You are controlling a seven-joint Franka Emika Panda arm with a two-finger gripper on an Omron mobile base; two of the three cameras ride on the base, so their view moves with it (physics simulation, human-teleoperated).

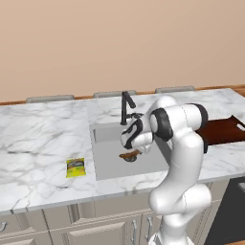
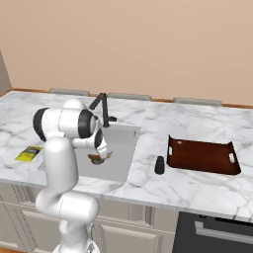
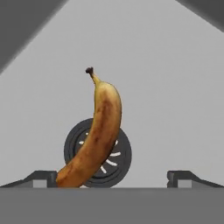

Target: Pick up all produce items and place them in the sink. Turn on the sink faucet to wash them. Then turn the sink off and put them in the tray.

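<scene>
Lying across the round dark drain [image 3: 98, 153] of the grey recessed sink [image 3: 175, 87], the brownish curved banana [image 3: 97, 133] runs from lower left to upper centre of the hand view, stem tip uppermost. Gripper [image 3: 112, 179] fingers spread apart, holding nothing.

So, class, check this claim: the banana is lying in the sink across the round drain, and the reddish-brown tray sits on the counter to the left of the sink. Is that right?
One detail is wrong. The banana does lie in the sink across the drain, but the tray sits on the counter to the right of the sink, as the right base view shows.
</scene>
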